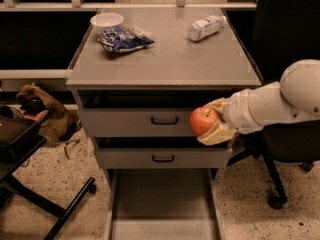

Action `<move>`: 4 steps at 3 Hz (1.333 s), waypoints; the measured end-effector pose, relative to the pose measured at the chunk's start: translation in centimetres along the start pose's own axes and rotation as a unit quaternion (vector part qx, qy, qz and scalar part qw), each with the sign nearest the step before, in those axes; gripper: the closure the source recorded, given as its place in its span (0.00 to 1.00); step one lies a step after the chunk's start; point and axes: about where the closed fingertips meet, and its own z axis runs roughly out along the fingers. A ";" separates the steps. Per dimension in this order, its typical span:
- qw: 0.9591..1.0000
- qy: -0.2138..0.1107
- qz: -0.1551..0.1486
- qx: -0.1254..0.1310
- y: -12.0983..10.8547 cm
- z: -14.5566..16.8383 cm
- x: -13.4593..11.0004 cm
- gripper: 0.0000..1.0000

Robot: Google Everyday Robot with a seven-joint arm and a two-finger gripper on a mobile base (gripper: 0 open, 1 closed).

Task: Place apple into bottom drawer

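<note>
The red-orange apple is held in my gripper, whose pale fingers close around it from the right. It hangs in front of the right end of the upper grey drawer, below the cabinet top. The bottom drawer is pulled open low in the view, a flat grey tray with low side rails, lying below and left of the apple. My white arm reaches in from the right.
On the cabinet top sit a white bowl, a blue chip bag and a lying bottle. A second grey drawer is shut. A chair base stands at the right, a black stand leg and a brown bag at the left.
</note>
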 end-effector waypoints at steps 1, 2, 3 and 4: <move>1.000 -0.006 0.009 -0.028 2.4 2.4 2.2 1.00; 1.000 -0.007 0.009 -0.028 2.5 2.4 2.2 1.00; 0.999 -0.012 0.017 -0.036 4.6 5.7 4.3 1.00; 0.998 -0.011 0.000 -0.059 7.9 11.5 6.4 1.00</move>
